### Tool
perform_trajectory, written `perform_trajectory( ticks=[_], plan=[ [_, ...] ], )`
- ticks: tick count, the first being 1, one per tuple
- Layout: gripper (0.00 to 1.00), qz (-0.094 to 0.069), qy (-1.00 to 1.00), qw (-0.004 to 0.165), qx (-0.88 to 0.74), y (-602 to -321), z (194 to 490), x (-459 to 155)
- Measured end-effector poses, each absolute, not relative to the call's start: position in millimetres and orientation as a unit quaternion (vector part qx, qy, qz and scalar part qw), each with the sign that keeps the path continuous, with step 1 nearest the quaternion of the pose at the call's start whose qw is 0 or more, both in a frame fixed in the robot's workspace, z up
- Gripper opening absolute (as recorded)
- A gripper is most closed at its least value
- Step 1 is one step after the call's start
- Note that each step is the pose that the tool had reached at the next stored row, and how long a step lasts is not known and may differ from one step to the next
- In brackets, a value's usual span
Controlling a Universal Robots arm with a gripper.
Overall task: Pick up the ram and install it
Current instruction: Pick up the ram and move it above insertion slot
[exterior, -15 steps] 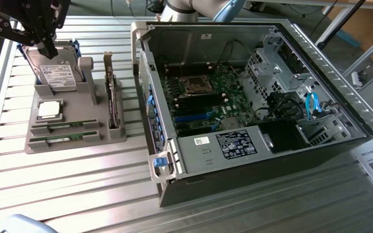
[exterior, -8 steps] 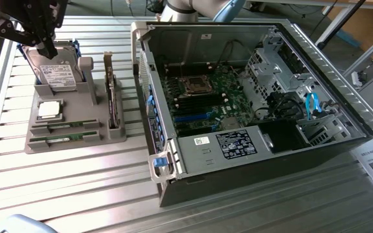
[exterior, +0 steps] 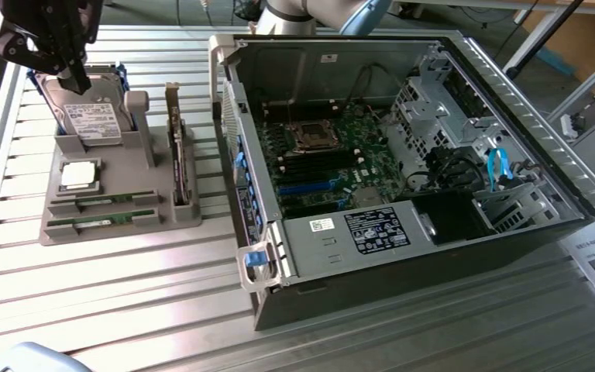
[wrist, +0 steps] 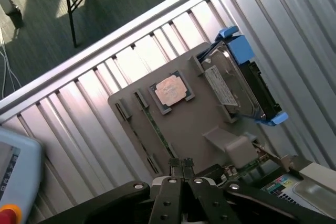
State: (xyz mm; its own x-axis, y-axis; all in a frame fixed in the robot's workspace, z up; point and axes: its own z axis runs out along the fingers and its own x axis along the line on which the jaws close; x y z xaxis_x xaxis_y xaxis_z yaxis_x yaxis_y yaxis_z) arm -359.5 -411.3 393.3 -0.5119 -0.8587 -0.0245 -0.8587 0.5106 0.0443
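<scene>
Right, ext. view first. The hand (exterior: 73,77) hangs at the exterior view's left, up by the top corner, fingers pressed together w/ nothing between them. Its tips overlap the upper edge of the HDD (exterior: 93,116) as seen from here. The HDD stands upright in a blue caddy (exterior: 120,74) at the far end of a grey holder (exterior: 122,232) on the slatted metal bench (exterior: 122,302). The ram (exterior: 101,222) sits in a slot along the holder's near edge, white label showing, well apart from the hand. A CPU chip (exterior: 78,175) lies in a square recess between HDD and ram. An expansion card (exterior: 177,155) stands on edge along the holder's side nearest the PC case (exterior: 308,70). The case lies open to the exterior view's right of the holder. Its mobo (exterior: 324,167) and CPU socket (exterior: 313,138) are exposed, the PSU (exterior: 380,231) has its label up, and a blue cable (exterior: 499,167) runs by the drive bays.

Wrist view: the hand (wrist: 181,162) is closed, fingertips touching, empty. Under it is the holder (wrist: 199,129), w/ the ram (wrist: 156,127) as a thin green strip in its slot and the CPU chip (wrist: 170,91) just beside it. The HDD (wrist: 228,85) sits in its caddy (wrist: 239,45). A grey pendant (wrist: 16,177) w/ a red button rests on the bench (wrist: 79,114), apart from the holder.
</scene>
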Motion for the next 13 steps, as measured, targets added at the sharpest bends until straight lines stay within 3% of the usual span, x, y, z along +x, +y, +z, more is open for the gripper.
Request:
perform_trajectory(
  ticks=[13],
  plan=[
    [0.10, -0.025, -0.827, 0.002, 0.562, -411.3, 393.3, -359.5]
  ],
)
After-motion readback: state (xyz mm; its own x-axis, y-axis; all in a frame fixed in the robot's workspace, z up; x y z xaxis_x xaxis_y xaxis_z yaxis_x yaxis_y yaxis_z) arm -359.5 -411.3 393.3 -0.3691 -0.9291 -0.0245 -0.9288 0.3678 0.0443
